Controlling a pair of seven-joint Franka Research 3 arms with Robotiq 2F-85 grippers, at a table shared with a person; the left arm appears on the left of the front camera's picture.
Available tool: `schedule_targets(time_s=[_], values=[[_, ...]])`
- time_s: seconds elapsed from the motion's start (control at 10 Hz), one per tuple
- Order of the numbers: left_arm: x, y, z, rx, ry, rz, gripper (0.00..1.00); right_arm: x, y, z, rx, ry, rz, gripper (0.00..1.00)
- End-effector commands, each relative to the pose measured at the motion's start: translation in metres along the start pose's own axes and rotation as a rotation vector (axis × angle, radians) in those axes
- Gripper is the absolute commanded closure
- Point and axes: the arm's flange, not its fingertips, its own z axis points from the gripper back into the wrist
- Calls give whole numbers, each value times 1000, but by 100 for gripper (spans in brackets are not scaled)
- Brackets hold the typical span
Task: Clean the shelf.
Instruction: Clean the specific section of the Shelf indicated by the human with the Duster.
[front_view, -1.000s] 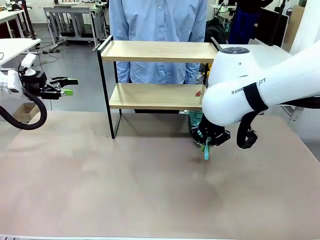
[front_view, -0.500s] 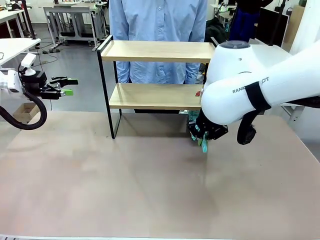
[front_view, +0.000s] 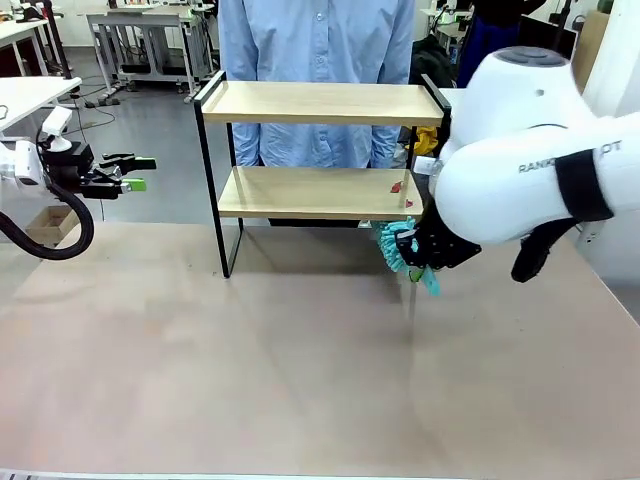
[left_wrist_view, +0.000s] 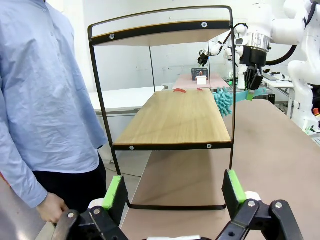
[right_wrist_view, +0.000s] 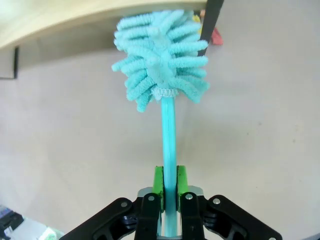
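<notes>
The shelf (front_view: 318, 192) stands at the table's far middle, two light boards in a black frame. Small red scraps (front_view: 397, 186) lie at the right end of its lower board (left_wrist_view: 180, 117). My right gripper (front_view: 424, 258) is shut on the handle of a teal fluffy duster (front_view: 392, 246), whose head hangs just below and in front of that right end. In the right wrist view the duster (right_wrist_view: 160, 60) points at the board's edge beside a black post, my gripper (right_wrist_view: 169, 182) clamping its handle. My left gripper (front_view: 140, 172) hovers open and empty at the far left, facing the shelf's end (left_wrist_view: 173, 190).
A person in a light blue shirt (front_view: 315, 40) stands right behind the shelf, one hand (left_wrist_view: 50, 207) low at the side. The brown table top (front_view: 280, 360) spreads wide in front of the shelf. The bulky right arm (front_view: 520, 170) covers the shelf's right side.
My right arm has swung up and to the right, lifting the duster off the table toward the lower board's right end. The left arm has stayed still.
</notes>
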Motion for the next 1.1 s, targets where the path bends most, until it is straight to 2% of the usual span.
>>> schedule_targets(time_s=[0.0,0.5,0.8,1.0], values=[[4,0,-1,0,5,-5,0,-11,-29,16,98,45,95,87],[4,0,-1,0,5,-5,0,-27,-81,20,269,219,464,87],[4,0,-1,0,5,-5,0,-36,-107,30,373,300,579,87],[4,0,-1,0,5,-5,0,-48,-132,57,417,377,672,87]])
